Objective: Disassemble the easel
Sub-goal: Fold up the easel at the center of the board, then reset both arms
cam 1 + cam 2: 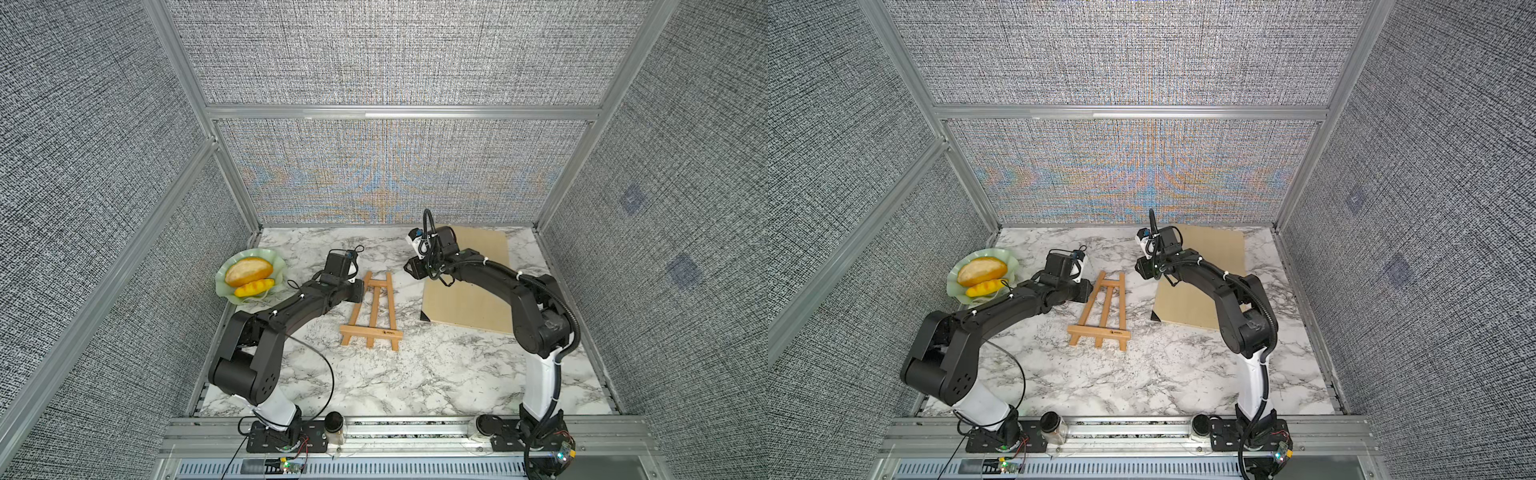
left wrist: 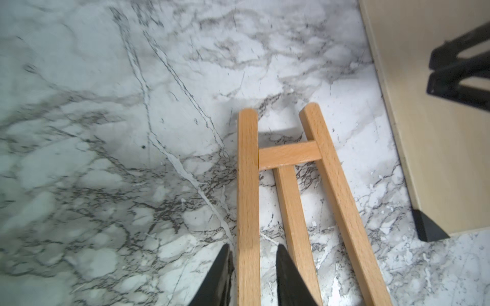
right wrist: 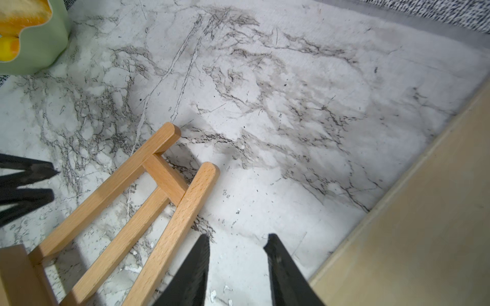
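The easel (image 1: 374,311) (image 1: 1102,311) lies flat on the marble table, its wide bottom ledge toward the front and its top crossbar (image 2: 287,155) toward the back. My left gripper (image 2: 253,247) (image 1: 360,291) is over the upper part and open. Its fingers are in the air above the easel's left slanted leg (image 2: 248,185). My right gripper (image 3: 237,238) (image 1: 409,268) hovers open to the right of the easel's top (image 3: 169,182). Only bare marble lies between its fingers.
A pale plywood board (image 1: 469,299) with a black corner (image 1: 426,318) lies at the right, partly under the right arm. A green plate (image 1: 266,252) with bread (image 1: 249,270) sits at the far left. A jar (image 1: 333,428) stands on the front rail. Grey walls enclose the table.
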